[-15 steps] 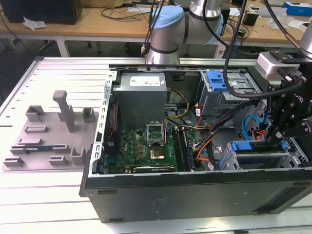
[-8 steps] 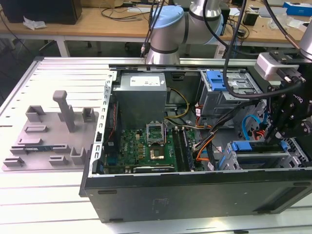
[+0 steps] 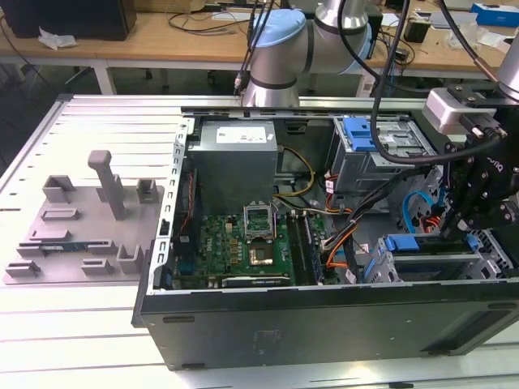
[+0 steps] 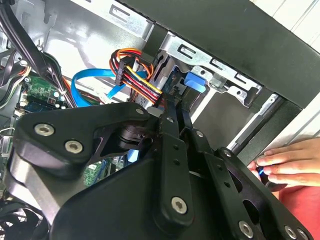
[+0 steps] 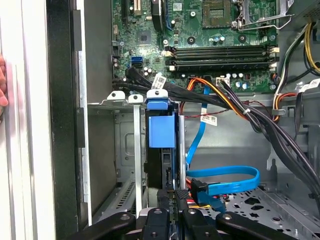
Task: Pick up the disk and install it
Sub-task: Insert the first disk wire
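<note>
The disk (image 5: 161, 131) stands on edge in the metal drive cage (image 5: 116, 165) at the front corner of the open computer case, its bright blue carrier bracket facing out. In the first wrist view my gripper (image 5: 173, 194) has its two black fingers close together on the disk's near end. The second wrist view shows the same fingers (image 4: 169, 117) reaching to the blue bracket (image 4: 195, 82) at the cage mouth. In the exterior view the blue-framed disk (image 3: 412, 243) lies in the cage at the exterior view's right, under my arm's black wrist assembly (image 3: 486, 190).
Orange, red and black cable bundles (image 5: 220, 100) and a blue data cable (image 5: 225, 180) run close beside the cage. A person's hand (image 4: 290, 162) is beyond the case's outer edge. A grey fixture tray (image 3: 81, 219) sits on the table at the exterior view's left. A second blue latch (image 3: 357, 134) sits in the upper bay.
</note>
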You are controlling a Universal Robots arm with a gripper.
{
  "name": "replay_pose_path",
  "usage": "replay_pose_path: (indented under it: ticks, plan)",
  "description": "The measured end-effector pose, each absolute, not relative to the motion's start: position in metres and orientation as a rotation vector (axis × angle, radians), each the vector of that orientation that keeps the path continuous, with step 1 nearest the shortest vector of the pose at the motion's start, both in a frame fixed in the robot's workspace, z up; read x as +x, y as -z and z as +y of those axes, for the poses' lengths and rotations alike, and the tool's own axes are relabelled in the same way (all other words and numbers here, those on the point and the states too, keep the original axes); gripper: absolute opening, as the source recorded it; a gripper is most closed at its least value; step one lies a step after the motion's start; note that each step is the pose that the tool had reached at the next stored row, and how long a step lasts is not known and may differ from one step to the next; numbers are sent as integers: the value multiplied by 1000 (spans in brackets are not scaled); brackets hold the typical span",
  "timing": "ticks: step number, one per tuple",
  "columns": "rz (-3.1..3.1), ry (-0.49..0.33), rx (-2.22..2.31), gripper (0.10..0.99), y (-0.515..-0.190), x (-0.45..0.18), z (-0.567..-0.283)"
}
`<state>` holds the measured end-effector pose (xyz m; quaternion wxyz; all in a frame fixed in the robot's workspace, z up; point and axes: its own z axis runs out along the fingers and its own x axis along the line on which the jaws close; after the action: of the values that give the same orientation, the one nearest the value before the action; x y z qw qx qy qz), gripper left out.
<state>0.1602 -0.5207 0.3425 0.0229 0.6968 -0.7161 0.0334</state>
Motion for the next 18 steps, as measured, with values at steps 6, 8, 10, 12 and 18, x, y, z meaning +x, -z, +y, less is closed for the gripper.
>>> replay_pose_path:
  ticks: [6, 8, 10, 12, 18]
  plan:
    - [-2216, -106, 2157, 169, -354, 160, -521]
    - [-2216, -106, 2157, 169, -354, 160, -521]
    - [-2216, -106, 2157, 169, -353, 160, -521]
    - [-2217, -106, 2157, 169, -353, 159, -521]
    - [-2216, -106, 2157, 169, -352, 160, -521]
